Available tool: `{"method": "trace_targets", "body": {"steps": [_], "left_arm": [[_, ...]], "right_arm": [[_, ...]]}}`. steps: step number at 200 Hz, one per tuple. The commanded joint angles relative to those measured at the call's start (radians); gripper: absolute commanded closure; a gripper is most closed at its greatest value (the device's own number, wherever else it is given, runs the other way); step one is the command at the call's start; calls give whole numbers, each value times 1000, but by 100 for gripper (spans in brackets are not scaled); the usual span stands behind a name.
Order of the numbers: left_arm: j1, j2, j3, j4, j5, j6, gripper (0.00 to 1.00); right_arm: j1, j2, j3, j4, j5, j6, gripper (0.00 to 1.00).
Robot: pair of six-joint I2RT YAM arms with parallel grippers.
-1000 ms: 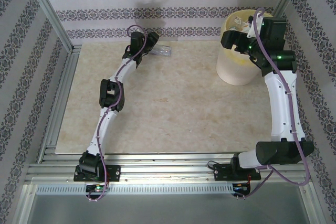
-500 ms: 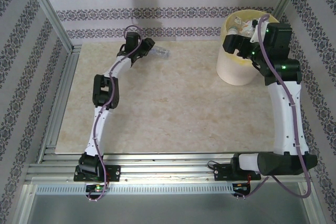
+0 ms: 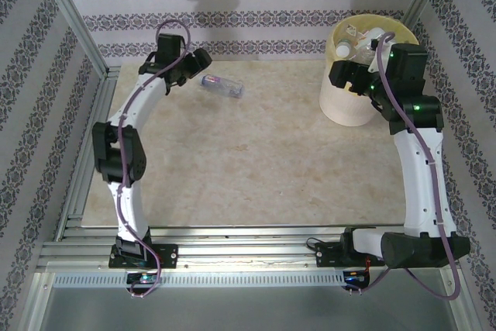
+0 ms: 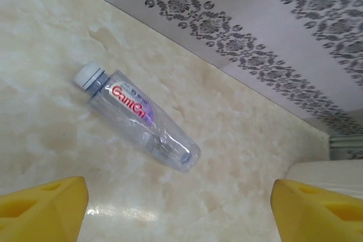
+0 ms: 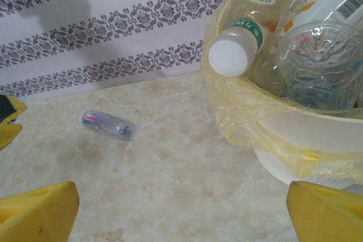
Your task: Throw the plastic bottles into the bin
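One clear plastic bottle (image 3: 222, 85) (image 4: 136, 114) (image 5: 108, 124) with a red-and-purple label and a pale cap lies on its side, loose on the table near the back wall. My left gripper (image 3: 198, 63) (image 4: 181, 219) hovers just left of it, open, with nothing between its yellow fingertips (image 4: 42, 208). The bin (image 3: 349, 102) (image 5: 295, 123), pale with a yellow bag liner, stands at the back right and holds several bottles (image 3: 364, 36) (image 5: 235, 49). My right gripper (image 3: 346, 79) (image 5: 181, 219) hangs open and empty beside the bin's left side.
The patterned back wall (image 3: 256, 17) runs close behind the bottle and bin. Aluminium rails (image 3: 85, 153) edge the table on the left. The marble tabletop (image 3: 248, 160) lies bare between the two arms.
My left gripper has opened and drawn back to the left, letting go of the bottle, which now lies loose a little nearer. The left elbow swung left. The right arm barely moved.
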State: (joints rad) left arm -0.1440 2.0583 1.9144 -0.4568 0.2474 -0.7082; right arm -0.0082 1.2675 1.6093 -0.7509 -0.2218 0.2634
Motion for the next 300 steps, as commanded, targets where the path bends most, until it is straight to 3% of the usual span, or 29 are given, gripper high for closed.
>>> {"method": "trace_targets", "body": {"steps": [1,38,89,189,217,300], "left_arm": [[-47,147,149,-320,-110,124,8],[-62,279,399,-525,-165,226,0],[-65,413,565,-607,-48,129,0],[-59,427,497,-715,-60,145,0],[-54,404,405,-682,-84,154,0],[-38,450,376,-692,-144,185,1]], "right_arm": [[10,15,19,7,-9,0,6],[10,27,23,2,-17,-6,5],[13,47,38,0,-35,-5,5],[13,19,-5,-1,-21,-32,5],[10,9,-25,3,-18,-44,5],[4,-2,-52,19,-36,-53,5]]}}
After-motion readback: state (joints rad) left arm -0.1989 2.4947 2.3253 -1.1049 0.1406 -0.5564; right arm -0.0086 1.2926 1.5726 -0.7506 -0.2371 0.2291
